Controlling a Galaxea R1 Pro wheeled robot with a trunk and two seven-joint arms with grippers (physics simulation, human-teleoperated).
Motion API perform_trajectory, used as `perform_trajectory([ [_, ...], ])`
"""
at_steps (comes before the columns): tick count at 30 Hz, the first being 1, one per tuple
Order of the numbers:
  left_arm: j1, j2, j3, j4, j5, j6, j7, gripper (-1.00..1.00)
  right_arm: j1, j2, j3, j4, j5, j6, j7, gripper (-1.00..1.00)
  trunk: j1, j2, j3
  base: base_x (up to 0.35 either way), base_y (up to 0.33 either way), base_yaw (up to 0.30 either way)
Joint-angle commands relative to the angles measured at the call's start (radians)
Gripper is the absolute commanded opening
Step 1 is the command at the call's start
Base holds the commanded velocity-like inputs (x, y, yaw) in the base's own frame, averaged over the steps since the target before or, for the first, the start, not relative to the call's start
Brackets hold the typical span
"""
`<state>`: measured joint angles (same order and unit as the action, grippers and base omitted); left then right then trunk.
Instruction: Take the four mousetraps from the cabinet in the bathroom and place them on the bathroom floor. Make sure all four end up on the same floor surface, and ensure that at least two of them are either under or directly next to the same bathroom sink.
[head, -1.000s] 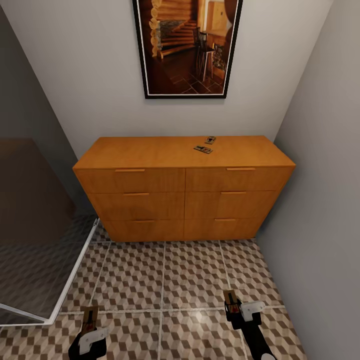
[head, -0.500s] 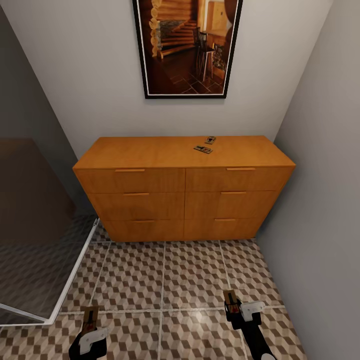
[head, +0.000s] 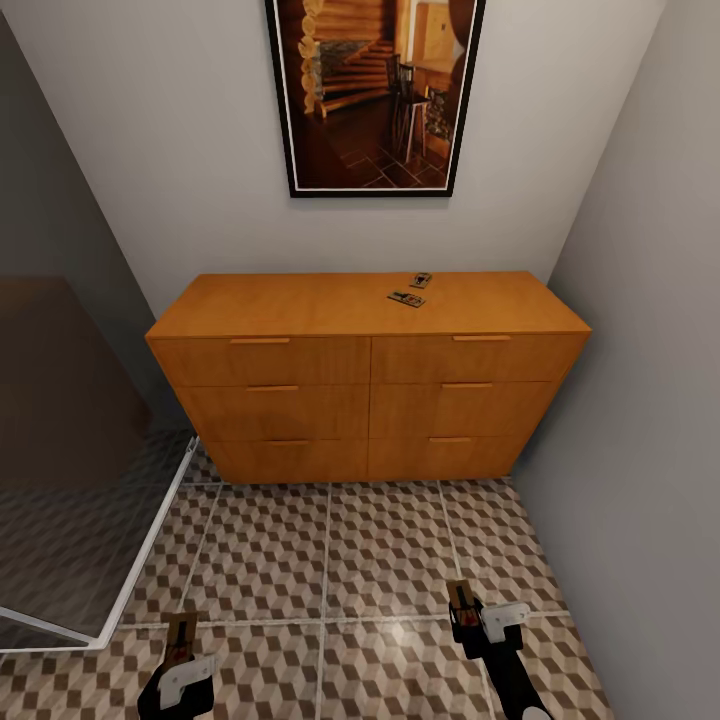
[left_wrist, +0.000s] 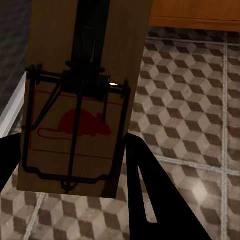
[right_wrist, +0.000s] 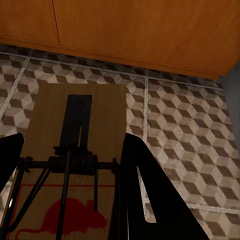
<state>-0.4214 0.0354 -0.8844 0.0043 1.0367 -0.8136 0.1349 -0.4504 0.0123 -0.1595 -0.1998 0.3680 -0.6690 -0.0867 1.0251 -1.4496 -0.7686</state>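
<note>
Two mousetraps (head: 406, 298) (head: 421, 280) lie on top of the orange-brown cabinet (head: 368, 375), right of its middle. My left gripper (head: 181, 652) is shut on a third mousetrap (left_wrist: 80, 95), a wooden board with wire parts and a red mouse print, held above the cube-patterned floor (head: 330, 560). My right gripper (head: 462, 615) is shut on a fourth mousetrap (right_wrist: 75, 165), also above the floor (right_wrist: 180, 130), in front of the cabinet (right_wrist: 140, 30). Both black fingers (left_wrist: 150, 195) (right_wrist: 140, 190) flank their boards.
A glass shower screen with a white frame (head: 140, 545) stands at the left. A grey wall (head: 650, 400) closes the right side. A framed picture (head: 375, 95) hangs above the cabinet. The sink is out of view.
</note>
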Motion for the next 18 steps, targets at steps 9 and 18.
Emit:
perform_trajectory([
  [9, 0.0, 0.0, -0.008, 0.0, -0.006, -0.001, 0.015, -1.0, -0.001, 0.0, -0.004, 0.0, 0.008, -0.004, -0.004, -1.0, 0.0, 0.0, -0.001, 0.0, 0.0, 0.0],
  [18, 0.0, 0.0, -0.008, 0.0, -0.006, -0.001, 0.013, -1.0, 0.001, 0.0, -0.007, 0.001, 0.005, -0.005, -0.004, -1.0, 0.0, 0.0, -0.001, 0.0, 0.0, 0.0],
])
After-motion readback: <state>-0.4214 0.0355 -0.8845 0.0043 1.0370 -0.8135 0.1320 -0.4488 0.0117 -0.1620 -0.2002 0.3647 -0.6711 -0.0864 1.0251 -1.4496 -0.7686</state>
